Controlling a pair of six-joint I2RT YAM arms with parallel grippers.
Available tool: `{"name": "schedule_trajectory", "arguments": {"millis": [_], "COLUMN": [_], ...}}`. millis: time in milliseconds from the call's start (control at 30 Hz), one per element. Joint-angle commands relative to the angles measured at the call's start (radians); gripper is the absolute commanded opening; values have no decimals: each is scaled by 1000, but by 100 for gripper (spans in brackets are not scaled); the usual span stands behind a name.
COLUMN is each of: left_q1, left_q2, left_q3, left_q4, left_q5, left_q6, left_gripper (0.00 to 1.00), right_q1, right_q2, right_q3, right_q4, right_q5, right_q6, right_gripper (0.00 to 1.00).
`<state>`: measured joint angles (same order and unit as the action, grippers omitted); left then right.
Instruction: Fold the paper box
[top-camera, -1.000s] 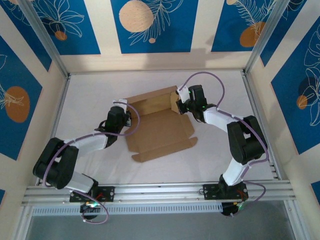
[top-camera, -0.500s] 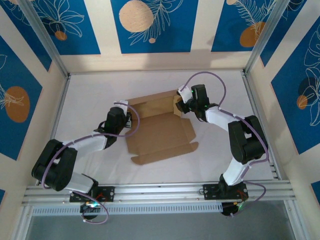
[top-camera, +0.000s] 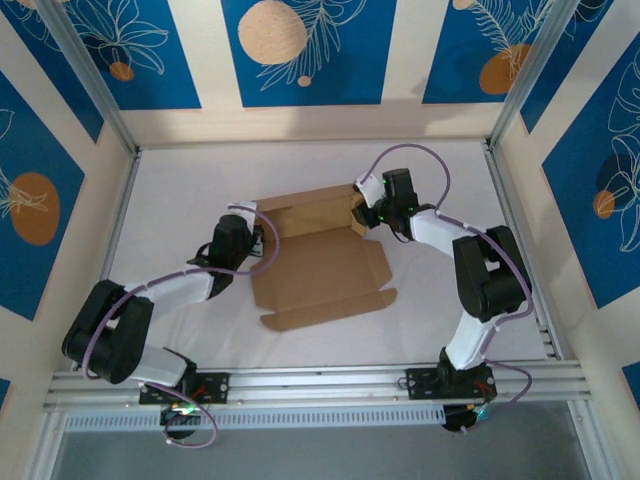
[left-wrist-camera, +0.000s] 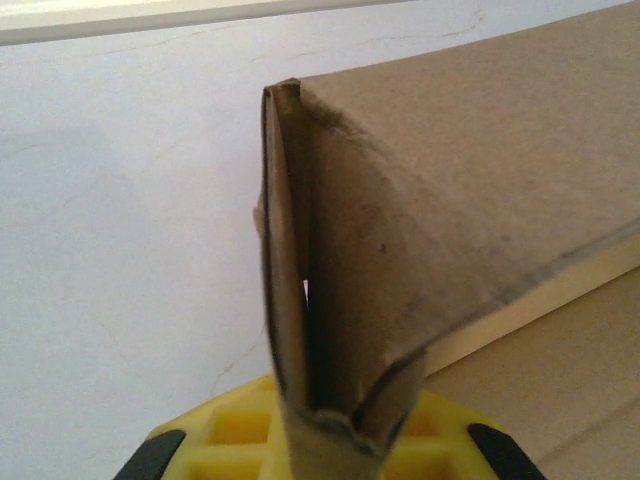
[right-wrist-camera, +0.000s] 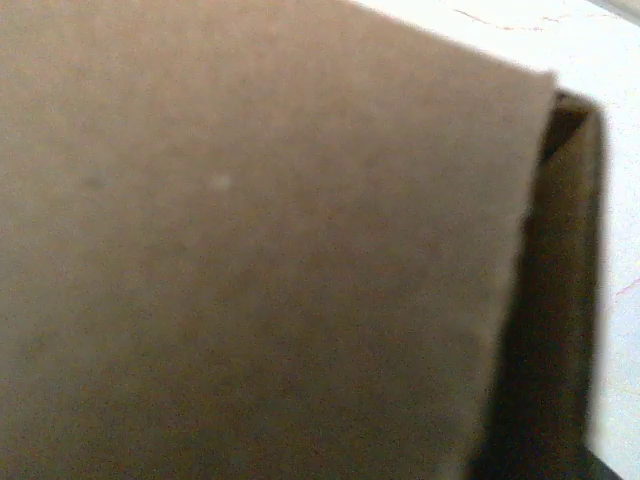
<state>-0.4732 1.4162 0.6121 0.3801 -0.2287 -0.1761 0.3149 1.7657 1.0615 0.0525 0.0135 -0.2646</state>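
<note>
We are working on the paper box, which is lying in the middle of the table. Our left gripper is pinching the doubled side flap at the box's 9 o'clock edge, jaws nearly closed. Our right gripper is sitting at the 1 o'clock corner, at least partly open, and we cannot tell its exact opening or whether it is moving. We are judging the cardboard light, stiff and easily creased, so we are favouring holds beside the fold lines.

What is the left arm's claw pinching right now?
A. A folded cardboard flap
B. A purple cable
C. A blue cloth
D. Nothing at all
A: in the left wrist view the left gripper is closed on a doubled-over flap of the box.
</note>
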Motion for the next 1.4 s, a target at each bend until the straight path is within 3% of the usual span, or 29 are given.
{"name": "schedule_trajectory", "arguments": {"millis": [0, 467, 833, 933, 1133, 1367], "left_q1": [-10, -15, -31, -37, -42, -42], "left_q2": [-10, -67, -86, -82, -76, -111], "left_q3": [-9, -7, -7, -7, -21, -29], "left_q4": [5, -21, -31, -24, 14, -15], "left_q5": [32, 7, 7, 10, 2, -52], "left_q6": [-6, -60, -101, -103, -131, -143], "left_gripper": [0, 0, 0, 0, 0, 0], "right_q1": [16, 53, 89, 99, 115, 85], "right_q2": [38, 41, 97, 99, 25, -132], "right_q3": [44, 35, 108, 119, 72, -43], "right_q4": [-66, -38, -106, -118, -107, -113], "right_q5": [93, 349, 604, 570, 411, 214], "right_q6": [6, 79, 146, 154, 162, 246], "right_gripper": [29, 13, 10, 11, 29, 41]}}
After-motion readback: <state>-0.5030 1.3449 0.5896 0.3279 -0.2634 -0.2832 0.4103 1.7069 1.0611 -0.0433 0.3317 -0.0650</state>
